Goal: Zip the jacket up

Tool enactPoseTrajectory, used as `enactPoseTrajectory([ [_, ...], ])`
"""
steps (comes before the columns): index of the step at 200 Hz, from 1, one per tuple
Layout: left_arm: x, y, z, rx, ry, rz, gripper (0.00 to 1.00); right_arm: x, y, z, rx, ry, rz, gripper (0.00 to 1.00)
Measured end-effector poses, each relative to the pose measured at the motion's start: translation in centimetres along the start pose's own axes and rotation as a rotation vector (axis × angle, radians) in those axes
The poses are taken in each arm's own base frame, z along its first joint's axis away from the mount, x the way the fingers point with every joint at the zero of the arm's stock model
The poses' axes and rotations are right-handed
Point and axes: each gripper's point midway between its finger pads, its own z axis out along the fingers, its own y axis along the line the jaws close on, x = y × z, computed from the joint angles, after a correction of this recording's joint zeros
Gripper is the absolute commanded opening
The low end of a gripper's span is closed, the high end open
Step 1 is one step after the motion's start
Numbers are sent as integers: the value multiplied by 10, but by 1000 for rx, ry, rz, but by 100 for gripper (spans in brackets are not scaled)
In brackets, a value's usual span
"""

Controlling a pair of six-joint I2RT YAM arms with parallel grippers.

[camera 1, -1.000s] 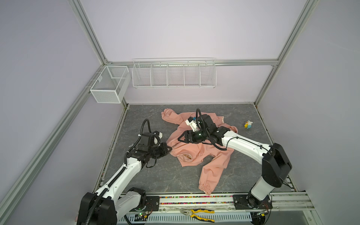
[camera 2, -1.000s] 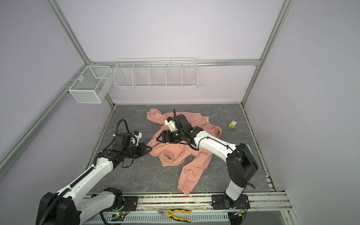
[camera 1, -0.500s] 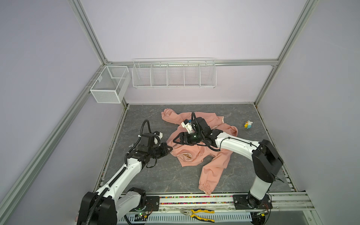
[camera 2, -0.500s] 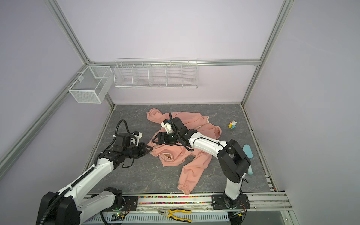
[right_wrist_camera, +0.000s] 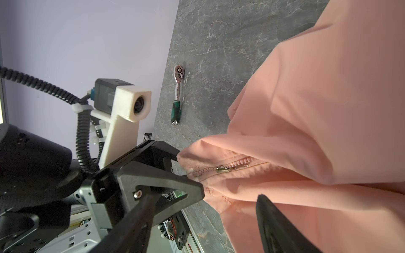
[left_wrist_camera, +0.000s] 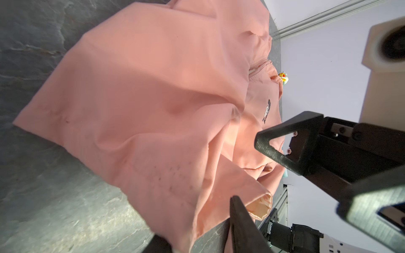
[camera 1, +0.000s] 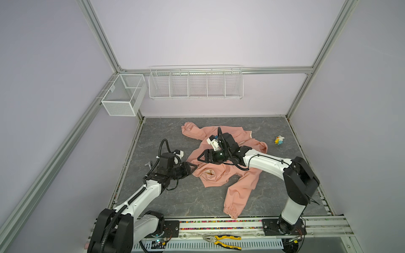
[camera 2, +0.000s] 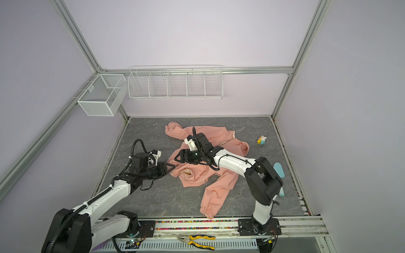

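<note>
We are hovering right gripper (camera 1: 200, 158), jaws wide, over jacket (camera 1: 241, 181); left gripper (right_wrist_camera: 189, 172), jaws parted, crowding zipper slider (right_wrist_camera: 221, 168); ratchet (right_wrist_camera: 177, 96) lying nearby.

One jacket (camera 1: 219, 177), two wire baskets (camera 1: 122, 96), one ratchet (right_wrist_camera: 177, 94), one pair of pliers (camera 1: 223, 239), one small toy (camera 1: 279, 140), two robot arms (camera 1: 267, 164).

Salmon-pink jacket (camera 1: 221, 177) crumpled, sleeves splayed; zipper slider (right_wrist_camera: 221, 168) near hem corner.
</note>
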Motion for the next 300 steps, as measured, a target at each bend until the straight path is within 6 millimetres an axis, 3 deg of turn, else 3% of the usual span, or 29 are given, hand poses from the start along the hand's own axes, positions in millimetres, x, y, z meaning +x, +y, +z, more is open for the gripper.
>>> enactPoseTrajectory([
  [56, 4, 16, 14, -10, 10, -32, 37, -2, 3, -3, -5, -7, -4, 75],
  [142, -4, 22, 26, -3, -7, -48, 36, -3, 8, -9, -14, -18, -12, 75],
  [158, -4, 24, 29, -4, -5, -56, 31, -3, 9, -10, -15, -19, -13, 75],
  [179, -4, 25, 30, -5, -5, -59, 10, -1, 8, -11, -13, -17, -12, 75],
  [201, -6, 23, 30, 4, -12, -62, 0, -1, 8, -11, -13, -17, -11, 75],
  [260, -7, 9, 25, 50, -14, -39, 0, -1, 9, -12, -15, -19, -13, 74],
  [300, -6, -10, 22, 137, 16, -16, 0, -1, 2, -21, -20, -32, -3, 73],
])
